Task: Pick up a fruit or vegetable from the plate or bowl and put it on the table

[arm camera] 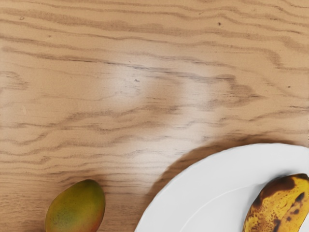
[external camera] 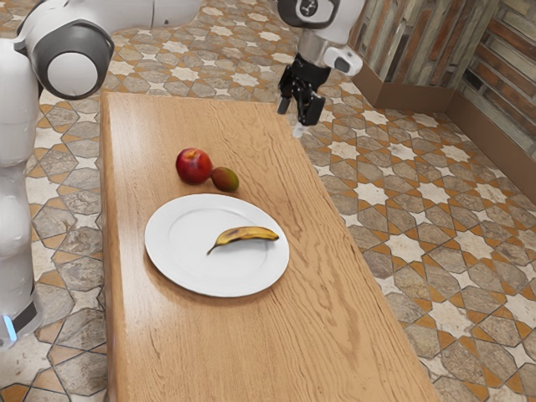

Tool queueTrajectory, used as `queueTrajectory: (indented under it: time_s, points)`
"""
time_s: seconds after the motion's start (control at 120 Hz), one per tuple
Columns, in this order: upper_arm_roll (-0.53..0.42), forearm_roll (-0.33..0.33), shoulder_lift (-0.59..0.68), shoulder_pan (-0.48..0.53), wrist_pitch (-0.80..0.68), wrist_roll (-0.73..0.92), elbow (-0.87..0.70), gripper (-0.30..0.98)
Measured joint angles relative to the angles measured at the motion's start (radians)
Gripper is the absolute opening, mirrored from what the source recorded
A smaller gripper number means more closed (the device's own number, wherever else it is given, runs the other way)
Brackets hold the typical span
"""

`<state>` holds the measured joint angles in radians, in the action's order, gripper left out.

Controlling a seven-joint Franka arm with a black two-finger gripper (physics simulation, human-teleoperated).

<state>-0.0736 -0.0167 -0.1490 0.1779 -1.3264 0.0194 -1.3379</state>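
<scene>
- You see a floor (external camera: 452,251) of patterned tiles: pale stars, orange pieces, grey-brown stone shapes.
- At the exterior view's upper right, your walls (external camera: 406,38) wear strips of brown, grey and reddish wood and meet in a corner.
- A plain brown baseboard (external camera: 410,97) runs below them.
- You have a wood-grained table (external camera: 318,335), with soft light glinting off its top.

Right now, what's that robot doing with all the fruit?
The robot arm isn't handling any fruit at this moment. Its black tool is open and empty, up in the air away from the plate. A spotty yellow banana lies on the plate. A red fruit and a smaller greenish one sit beside the plate on the wooden table. Its job is to put a fruit from the plate onto the table, so the banana is probably next.
</scene>
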Motion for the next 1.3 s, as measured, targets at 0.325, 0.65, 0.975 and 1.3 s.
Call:
queueTrajectory:
  time_s: [0.325,0.65,0.975,1.3]
  points:
    - [-0.016,0.002,0.006,0.005,-0.175,0.004,-0.001,0.69]
    - [-0.222,-0.003,0.007,-0.011,-0.243,-0.030,-0.011,0.69]
    - [-0.263,0.017,0.268,-0.018,-0.248,-0.051,-0.338,0.69]
    - [-0.235,0.063,0.255,0.029,-0.362,-0.052,-0.520,0.69]
